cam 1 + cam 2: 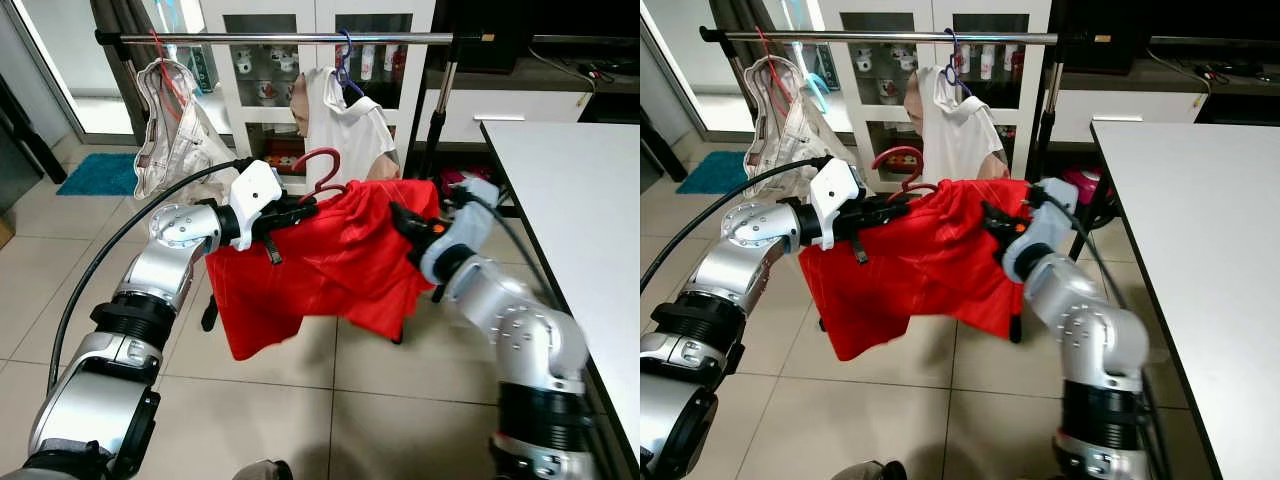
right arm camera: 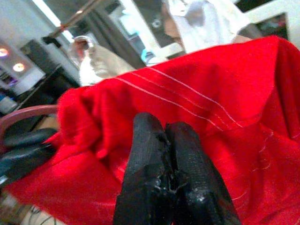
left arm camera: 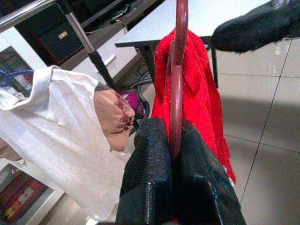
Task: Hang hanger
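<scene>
In the middle of the frame we hold the red hanger (image 1: 322, 168) with a red garment (image 1: 330, 262) draped on it, below the rail (image 1: 300, 38) that runs across the top of the frame. Our left end effector (image 3: 172, 140) is clamped on the thin red stem of the hanger, just under the hook, as the left wrist view shows. Our right end effector (image 2: 171, 140) has its fingers pressed together just in front of the red cloth on the right side of the garment; it holds no cloth.

On the rail we already see a beige garment (image 1: 172, 130) at the upper left and a white shirt (image 1: 345, 125) near the middle. The white counter (image 1: 575, 200) stands at the right edge.

For this step, we judge that the hook must rise above the rail and come down in the free part between the two hanging garments. We should keep the hook opening turned toward the rail, and support the right side so the cloth does not slide off.
</scene>
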`<state>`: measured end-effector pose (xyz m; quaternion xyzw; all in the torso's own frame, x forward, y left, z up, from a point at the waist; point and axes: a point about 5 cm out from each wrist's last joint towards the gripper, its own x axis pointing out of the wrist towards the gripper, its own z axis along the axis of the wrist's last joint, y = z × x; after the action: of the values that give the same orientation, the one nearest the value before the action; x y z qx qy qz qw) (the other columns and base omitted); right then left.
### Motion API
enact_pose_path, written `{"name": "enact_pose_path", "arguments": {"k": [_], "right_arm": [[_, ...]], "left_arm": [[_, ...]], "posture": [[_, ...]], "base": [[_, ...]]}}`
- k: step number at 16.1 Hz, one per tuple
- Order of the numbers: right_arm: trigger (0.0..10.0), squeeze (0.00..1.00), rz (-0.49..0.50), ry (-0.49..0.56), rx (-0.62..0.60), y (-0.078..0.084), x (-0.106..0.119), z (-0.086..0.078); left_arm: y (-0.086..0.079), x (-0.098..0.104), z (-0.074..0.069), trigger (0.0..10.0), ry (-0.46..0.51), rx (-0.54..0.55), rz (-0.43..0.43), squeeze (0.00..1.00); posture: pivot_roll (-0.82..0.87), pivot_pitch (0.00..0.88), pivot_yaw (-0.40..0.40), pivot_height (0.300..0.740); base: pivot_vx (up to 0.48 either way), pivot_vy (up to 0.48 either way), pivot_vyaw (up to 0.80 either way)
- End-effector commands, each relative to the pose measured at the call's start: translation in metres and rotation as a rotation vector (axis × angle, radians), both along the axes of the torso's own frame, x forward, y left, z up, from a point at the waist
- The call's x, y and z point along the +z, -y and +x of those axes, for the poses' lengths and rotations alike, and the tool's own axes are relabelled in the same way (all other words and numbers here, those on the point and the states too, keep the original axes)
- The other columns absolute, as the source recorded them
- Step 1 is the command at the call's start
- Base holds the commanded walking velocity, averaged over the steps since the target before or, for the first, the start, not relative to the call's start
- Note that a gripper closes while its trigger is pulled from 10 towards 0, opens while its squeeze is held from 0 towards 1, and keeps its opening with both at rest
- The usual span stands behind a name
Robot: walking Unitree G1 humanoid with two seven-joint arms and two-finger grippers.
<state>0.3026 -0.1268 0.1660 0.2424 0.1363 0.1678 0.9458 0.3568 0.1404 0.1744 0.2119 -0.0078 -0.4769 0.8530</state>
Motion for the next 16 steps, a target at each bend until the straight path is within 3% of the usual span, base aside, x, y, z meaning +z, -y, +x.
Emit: {"name": "enact_pose_path", "arguments": {"k": [1,2,3,14,16], "right_arm": [[0.0,0.0,0.007,0.026,0.06,-0.007,0.006,-0.004],[10.0,0.0,0.009,0.039,0.129,-0.015,0.01,-0.007],[10.0,1.0,0.024,0.035,0.145,-0.02,0.011,-0.009],[10.0,1.0,0.037,0.017,0.157,-0.031,0.007,-0.003],[10.0,1.0,-0.001,0.003,0.148,-0.032,0.004,-0.001]], "left_arm": [[-0.002,0.013,0.004,0.0,0.042,0.013,-0.007,0.0],[0.0,0.013,0.004,0.0,0.04,0.003,-0.01,0.0],[0.003,0.013,0.003,0.0,0.037,-0.015,-0.017,0.0],[0.011,0.009,-0.003,0.0,0.006,-0.092,-0.018,0.0],[0.012,0.009,-0.005,0.0,0.002,-0.108,-0.02,0.0]], "posture": [[-0.16,0.0,0.091,0.74],[-0.16,0.0,0.092,0.74],[-0.16,0.0,0.092,0.74],[-0.15,0.0,0.097,0.74],[-0.15,0.0,0.096,0.74]], "base": [[0.0,0.0,0.0],[0.0,0.0,0.0],[0.0,0.0,0.0],[0.0,0.0,0.0],[0.0,0.0,0.0]]}}
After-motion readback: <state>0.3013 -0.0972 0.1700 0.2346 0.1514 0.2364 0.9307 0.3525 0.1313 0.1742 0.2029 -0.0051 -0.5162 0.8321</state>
